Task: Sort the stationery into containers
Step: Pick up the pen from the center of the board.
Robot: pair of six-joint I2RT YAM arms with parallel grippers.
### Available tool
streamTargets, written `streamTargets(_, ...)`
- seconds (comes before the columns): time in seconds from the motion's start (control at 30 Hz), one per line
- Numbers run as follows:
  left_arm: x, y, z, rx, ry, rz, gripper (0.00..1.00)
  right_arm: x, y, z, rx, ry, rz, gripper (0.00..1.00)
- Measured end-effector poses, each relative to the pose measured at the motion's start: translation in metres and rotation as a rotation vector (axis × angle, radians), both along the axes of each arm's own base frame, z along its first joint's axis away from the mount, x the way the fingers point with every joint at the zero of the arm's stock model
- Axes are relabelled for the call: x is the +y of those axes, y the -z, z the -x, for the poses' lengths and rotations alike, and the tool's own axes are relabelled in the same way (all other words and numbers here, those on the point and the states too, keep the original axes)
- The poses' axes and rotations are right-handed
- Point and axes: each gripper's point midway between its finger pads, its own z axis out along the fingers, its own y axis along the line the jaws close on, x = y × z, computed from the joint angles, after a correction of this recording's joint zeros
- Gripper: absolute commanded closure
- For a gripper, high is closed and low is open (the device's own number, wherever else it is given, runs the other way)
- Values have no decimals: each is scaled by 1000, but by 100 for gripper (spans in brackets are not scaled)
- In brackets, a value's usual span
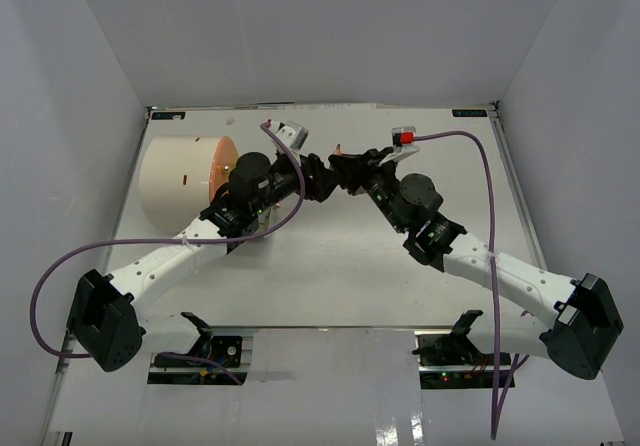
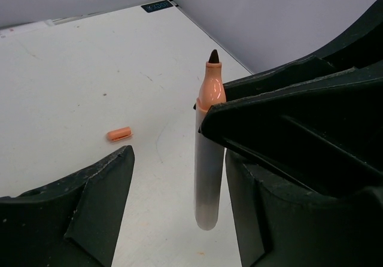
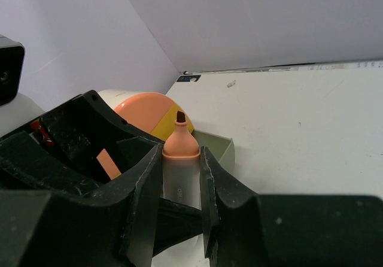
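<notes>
- The cream drum (image 1: 175, 181) lies on its side near the far left corner of the worktop (image 2: 72, 75), its orange round face (image 1: 226, 161) turned toward the middle.
- An open drawer (image 3: 224, 150) sits just beside that face in the right wrist view. I cannot tell what is in it.
- The left gripper (image 2: 179, 177) is open near the middle of the far edge. Its two fingers are spread to either side of the marker's lower barrel and do not press on it.
- A small orange cap (image 2: 118, 134) lies loose on the worktop, apart from both grippers.
- The orange marker (image 2: 209, 177) is held upright above the worktop, dark tip bare and pointing up, pale barrel hanging down.
- The right gripper (image 3: 179, 159) is clamped on the marker just under its orange collar and carries it alone.
- The step in hand looks like a pass between the arms, or a pause over an uncapped marker.
- Next, the left gripper would need to close squarely on the free lower barrel before the right one lets go. The marker can then be carried left to the open drawer.
- Because the tip is bare, refitting the cap first may be wanted, and that calls for careful alignment.
</notes>
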Motion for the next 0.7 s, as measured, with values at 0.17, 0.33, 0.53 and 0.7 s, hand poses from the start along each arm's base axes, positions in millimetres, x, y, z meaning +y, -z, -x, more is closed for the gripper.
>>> streamTargets(0.17, -3, 1, -1, -11, 13, 0, 36, 1, 0, 2, 12, 7, -22, 92)
streamTargets(0.33, -6, 1, 1, -20, 34, -4, 44, 3, -3, 4, 18, 0, -43, 92)
streamTargets(0.53, -10, 1, 4, -30, 64, -7, 55, 6, -3, 6, 15, -5, -51, 92)
streamTargets(0.7, -11, 2, 6, -34, 79, -11, 67, 8, -2, 5, 18, -1, -55, 92)
